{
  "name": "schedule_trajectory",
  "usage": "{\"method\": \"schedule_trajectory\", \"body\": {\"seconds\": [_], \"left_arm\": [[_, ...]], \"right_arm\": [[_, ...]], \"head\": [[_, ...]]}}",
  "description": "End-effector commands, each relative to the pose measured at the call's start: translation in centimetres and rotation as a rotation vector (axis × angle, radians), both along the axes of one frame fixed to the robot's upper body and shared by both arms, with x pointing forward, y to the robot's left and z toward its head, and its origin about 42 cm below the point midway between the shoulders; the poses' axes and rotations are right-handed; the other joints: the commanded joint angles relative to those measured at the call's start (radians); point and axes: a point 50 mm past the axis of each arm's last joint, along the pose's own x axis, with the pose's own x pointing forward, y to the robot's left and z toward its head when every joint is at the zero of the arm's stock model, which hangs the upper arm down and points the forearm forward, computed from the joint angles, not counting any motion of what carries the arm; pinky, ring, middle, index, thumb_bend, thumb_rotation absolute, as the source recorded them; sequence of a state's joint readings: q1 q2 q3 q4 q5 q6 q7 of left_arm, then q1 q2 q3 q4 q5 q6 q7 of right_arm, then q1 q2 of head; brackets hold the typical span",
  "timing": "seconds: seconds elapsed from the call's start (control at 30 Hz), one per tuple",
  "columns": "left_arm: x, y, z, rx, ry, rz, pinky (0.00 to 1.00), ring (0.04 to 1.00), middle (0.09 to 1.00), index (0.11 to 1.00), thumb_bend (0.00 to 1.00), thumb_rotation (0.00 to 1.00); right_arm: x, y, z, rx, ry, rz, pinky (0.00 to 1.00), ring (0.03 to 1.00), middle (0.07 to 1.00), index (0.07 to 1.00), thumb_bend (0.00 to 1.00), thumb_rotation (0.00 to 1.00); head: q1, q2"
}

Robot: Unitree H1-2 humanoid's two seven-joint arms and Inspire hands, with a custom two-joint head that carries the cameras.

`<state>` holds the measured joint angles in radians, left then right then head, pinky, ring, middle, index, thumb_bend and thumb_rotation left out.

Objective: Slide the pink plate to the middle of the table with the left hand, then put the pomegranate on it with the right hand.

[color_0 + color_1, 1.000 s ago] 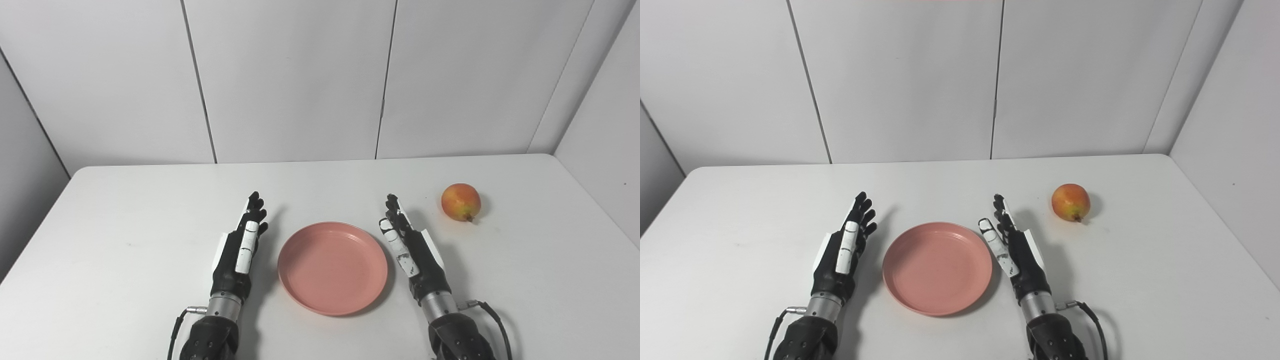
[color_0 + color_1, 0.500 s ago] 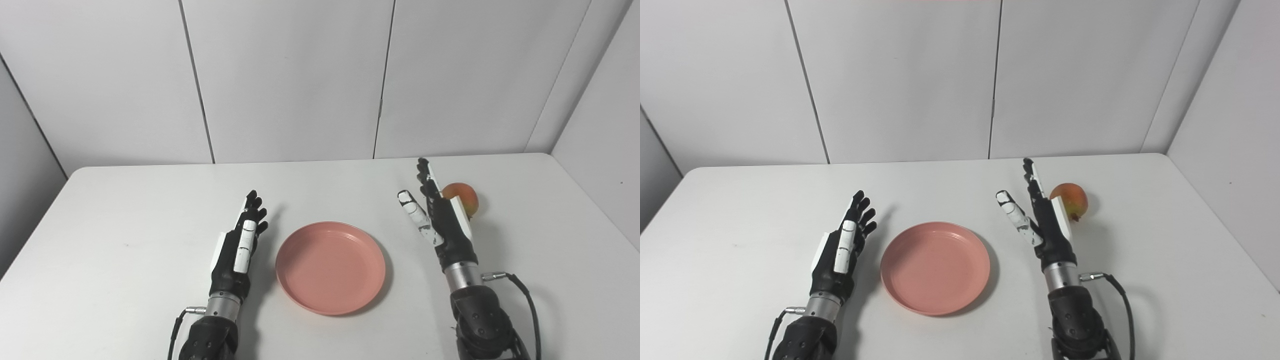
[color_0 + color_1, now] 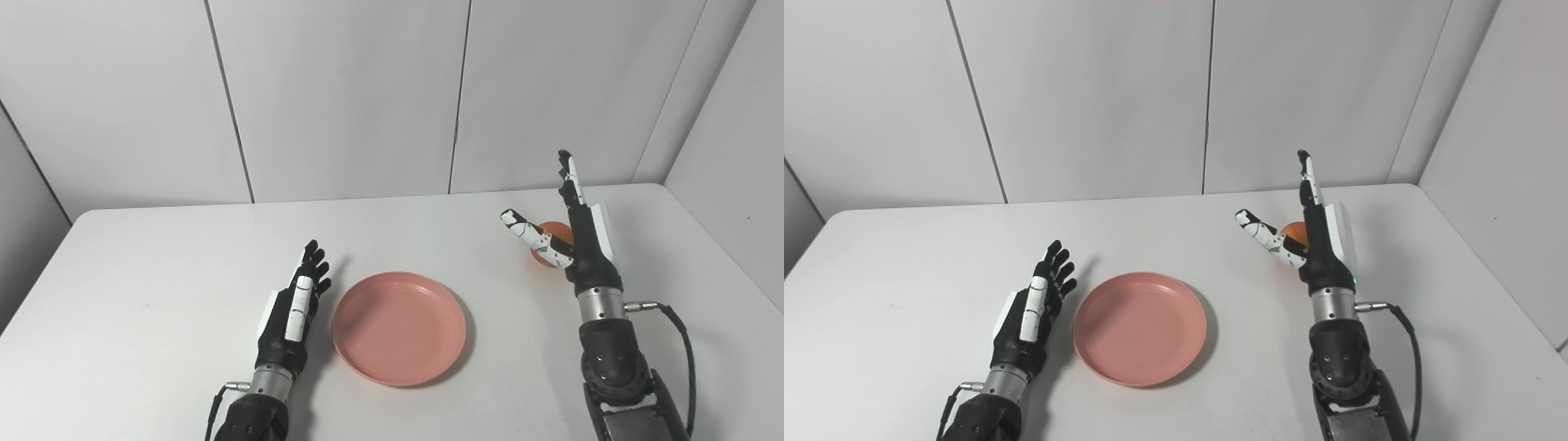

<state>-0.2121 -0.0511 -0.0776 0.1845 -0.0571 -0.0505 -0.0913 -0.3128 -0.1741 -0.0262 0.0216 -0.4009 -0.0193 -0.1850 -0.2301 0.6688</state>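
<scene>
The pink plate (image 3: 398, 326) lies flat near the middle of the white table, toward the front. My left hand (image 3: 294, 306) rests open just left of the plate, fingers pointing away, apart from the rim. The pomegranate (image 3: 550, 236) sits at the back right of the table and is mostly hidden behind my right hand (image 3: 572, 236). The right hand is raised above the table, open, fingers pointing up and thumb spread to the left, directly in front of the fruit. It holds nothing.
The white table (image 3: 153, 275) has rounded corners and ends at white wall panels behind and at the right. A cable (image 3: 680, 343) loops from my right wrist.
My right hand has risen and moved back and to the right from beside the plate until it covers the pomegranate. The left hand has stayed put. The camera has shifted slightly.
</scene>
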Motion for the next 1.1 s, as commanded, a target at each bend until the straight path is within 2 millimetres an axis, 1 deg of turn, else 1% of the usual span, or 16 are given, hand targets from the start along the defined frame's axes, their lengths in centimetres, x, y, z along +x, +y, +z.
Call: {"method": "schedule_trajectory", "body": {"seconds": [0.0,0.13,0.27,0.33,0.37,0.43,0.47,0.5,0.63,0.87,0.97,1.07], "left_arm": [[0.4,0.0,1.4,-0.002,-0.052,0.004,0.95,0.968,0.993,0.987,0.64,1.0],[0.5,0.1,1.4,-0.01,-0.053,-0.003,0.95,0.973,0.998,0.992,0.63,1.0],[0.5,0.2,1.4,-0.001,-0.057,-0.003,0.95,0.972,0.998,0.99,0.63,1.0],[0.5,0.3,1.4,-0.001,-0.059,-0.001,0.95,0.969,0.997,0.988,0.64,1.0],[0.5,0.3,1.4,-0.003,-0.059,0.0,0.95,0.969,0.997,0.988,0.65,1.0],[0.4,0.3,1.4,0.001,-0.057,-0.002,0.95,0.972,0.997,0.989,0.64,1.0],[0.4,0.3,1.5,0.005,-0.056,0.002,0.95,0.972,0.997,0.989,0.64,1.0],[0.4,0.3,1.5,0.008,-0.056,0.006,0.94,0.967,0.995,0.984,0.64,1.0],[0.3,0.2,1.5,0.019,-0.06,0.01,0.94,0.964,0.993,0.983,0.65,1.0],[0.2,0.3,1.6,0.045,-0.062,0.014,0.93,0.964,0.992,0.982,0.66,1.0],[0.1,0.3,1.6,0.058,-0.061,0.013,0.94,0.967,0.993,0.979,0.66,1.0],[0.1,0.3,1.6,0.033,-0.061,0.005,0.95,0.969,0.996,0.982,0.65,1.0]], "right_arm": [[0.8,-0.5,2.6,-0.054,-0.114,-0.014,0.92,0.962,0.987,1.0,0.74,0.72],[1.1,-1.0,2.6,-0.088,-0.129,-0.038,0.92,0.961,0.982,1.0,0.74,0.71],[1.4,-1.6,2.6,-0.123,-0.134,-0.056,0.91,0.954,0.98,1.0,0.73,0.66],[1.6,-1.9,2.5,-0.137,-0.118,-0.068,0.9,0.955,0.981,1.0,0.74,0.65],[1.6,-2.1,2.5,-0.142,-0.107,-0.075,0.9,0.958,0.981,0.994,0.75,0.64],[1.8,-2.6,2.5,-0.15,-0.076,-0.098,0.89,0.952,0.976,0.986,0.77,0.6],[1.9,-2.8,2.4,-0.15,-0.061,-0.108,0.88,0.952,0.975,0.985,0.77,0.6],[2.0,-3.0,2.4,-0.15,-0.051,-0.114,0.87,0.941,0.969,0.981,0.78,0.56],[2.3,-3.6,2.1,-0.141,-0.016,-0.12,0.84,0.925,0.961,0.975,0.82,0.5],[3.1,-4.4,1.4,-0.177,0.047,-0.147,0.81,0.906,0.956,0.965,0.83,0.44],[3.4,-4.7,1.1,-0.182,0.07,-0.156,0.78,0.885,0.948,0.958,0.84,0.39],[3.8,-5.0,0.7,-0.184,0.098,-0.163,0.79,0.889,0.947,0.957,0.84,0.37]], "head": [[-0.002,0.0],[-0.009,-0.002],[-0.013,-0.003],[-0.014,-0.002],[-0.014,-0.001],[-0.014,-0.001],[-0.014,0.003],[-0.014,0.003],[-0.013,0.002],[-0.014,0.006],[-0.014,0.006],[-0.014,0.006]]}}
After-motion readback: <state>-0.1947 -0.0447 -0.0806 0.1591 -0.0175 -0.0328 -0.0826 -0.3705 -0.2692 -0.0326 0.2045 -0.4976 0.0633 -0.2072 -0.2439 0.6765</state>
